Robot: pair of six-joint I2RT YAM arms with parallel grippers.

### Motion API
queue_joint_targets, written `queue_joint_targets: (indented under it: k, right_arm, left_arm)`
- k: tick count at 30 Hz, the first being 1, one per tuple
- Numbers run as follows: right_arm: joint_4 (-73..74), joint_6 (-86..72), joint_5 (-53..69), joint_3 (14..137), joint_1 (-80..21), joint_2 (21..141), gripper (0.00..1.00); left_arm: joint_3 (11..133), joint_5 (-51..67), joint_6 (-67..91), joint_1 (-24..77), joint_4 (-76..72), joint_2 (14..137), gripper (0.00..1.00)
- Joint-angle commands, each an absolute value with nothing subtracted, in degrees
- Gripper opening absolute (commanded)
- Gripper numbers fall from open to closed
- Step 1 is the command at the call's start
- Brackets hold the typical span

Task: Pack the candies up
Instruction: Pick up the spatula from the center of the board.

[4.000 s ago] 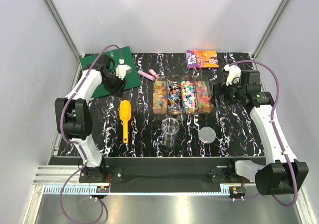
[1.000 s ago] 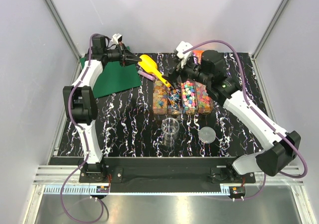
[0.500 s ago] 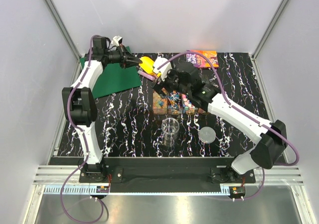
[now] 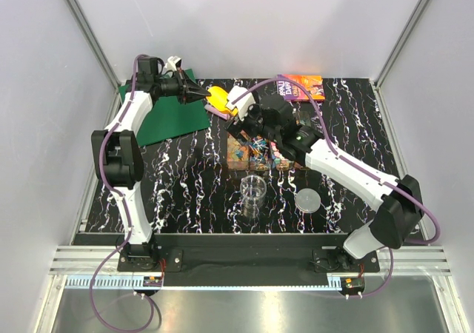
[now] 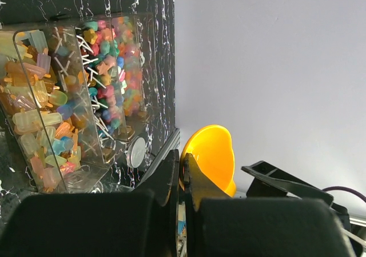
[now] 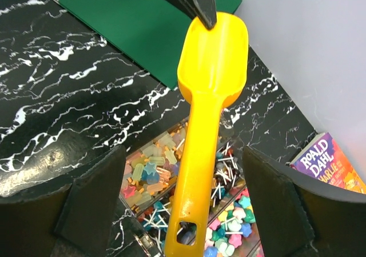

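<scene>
A yellow scoop [image 6: 207,97] hangs in the air over the back of the table. My left gripper [image 5: 182,171] is shut on the rim of its bowl [image 5: 210,154]; its black tips [image 6: 201,8] show in the right wrist view. My right gripper [image 6: 189,211] is open, one finger [image 6: 97,194] on each side of the scoop's handle without touching it. Below lie the candies [image 6: 147,164], many small coloured sweets and lollipops in a clear divided box [image 4: 255,155]. In the top view the left gripper [image 4: 201,94] and the right gripper [image 4: 238,118] meet at the scoop [image 4: 217,96].
A clear cup [image 4: 253,191] and a round lid [image 4: 308,199] stand in front of the box. A green mat [image 4: 170,115] lies at the back left with a pink highlighter [image 4: 216,112] beside it. A book [image 4: 300,86] lies at the back.
My right arm has swung left from the right of the candy box and brought its open fingers around the scoop's handle. The left gripper has lifted the scoop off the table.
</scene>
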State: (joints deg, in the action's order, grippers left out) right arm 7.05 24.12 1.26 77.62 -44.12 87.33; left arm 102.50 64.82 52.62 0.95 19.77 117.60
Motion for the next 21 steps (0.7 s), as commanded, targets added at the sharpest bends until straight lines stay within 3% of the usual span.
queue_joint_targets:
  k: [1, 5, 21]
  right_arm:
    - [4.48, 22.94, -1.05, 76.56, -44.12, 87.89, 0.85]
    - [4.31, 22.15, -1.05, 76.12, -43.86, 87.8, 0.78]
    - [1.93, 21.8, -0.61, 76.64, -43.68, 88.68, 0.7]
  left_arm:
    - [102.22, 66.27, 56.6, 0.62, 20.74, 113.03, 0.0]
    - [101.78, 66.18, 56.34, 0.62, 20.83, 112.76, 0.0]
    - [100.99, 66.71, 55.37, 0.62, 20.92, 112.15, 0.0]
